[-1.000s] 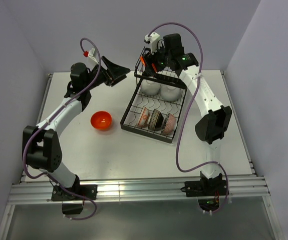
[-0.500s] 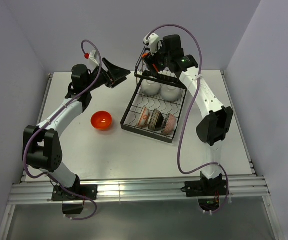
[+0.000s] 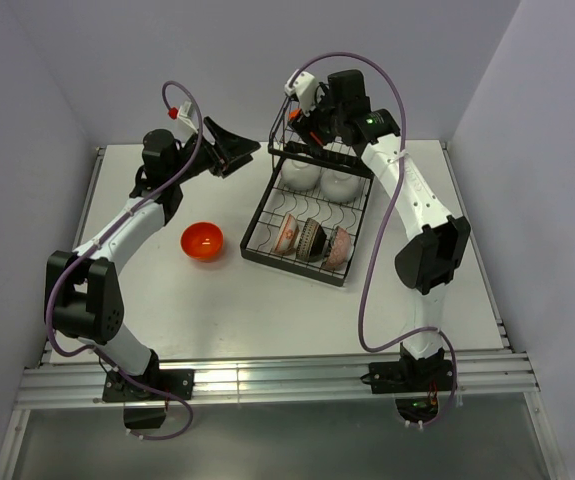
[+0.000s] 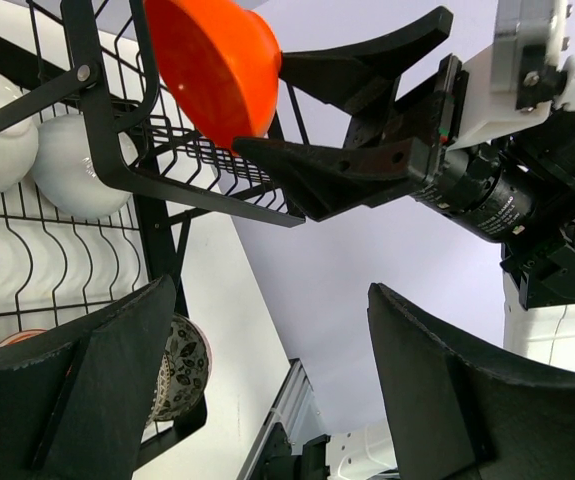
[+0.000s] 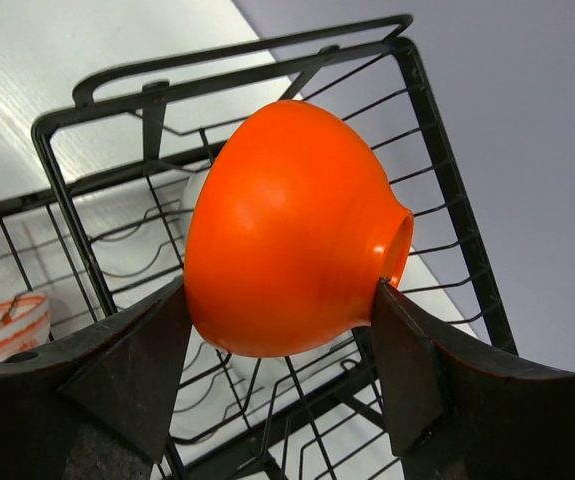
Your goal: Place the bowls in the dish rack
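In the right wrist view, a glossy orange-red bowl (image 5: 287,225) fills the centre of the frame. It is tipped on its side with its foot to the right and is clamped between the two fingers of the right gripper (image 5: 279,295). The raised basket wires of the dish rack (image 5: 97,130) are seen behind it. Whether the bowl touches the wires cannot be told.

In the overhead view this grip is mostly hidden by the wrist and its camera at upper centre, and only a sliver of orange is shown. That view alone shows a second orange-red bowl (image 3: 202,241), set open side up on the table (image 3: 167,300). It lies left of the rack at centre left, well apart from both grippers. Two white bowls (image 3: 300,175) are seen at the back of the flat tray. Three patterned bowls (image 3: 312,240) are stood on edge in a row at its front.

In the left wrist view, the held bowl is seen from the side at upper left, above the rack's top rail. The left gripper (image 4: 267,290) is seen across the bottom of the frame, its jaws spread wide with nothing between them. The white bowls at the left edge are partly crossed by the rack's black bars.
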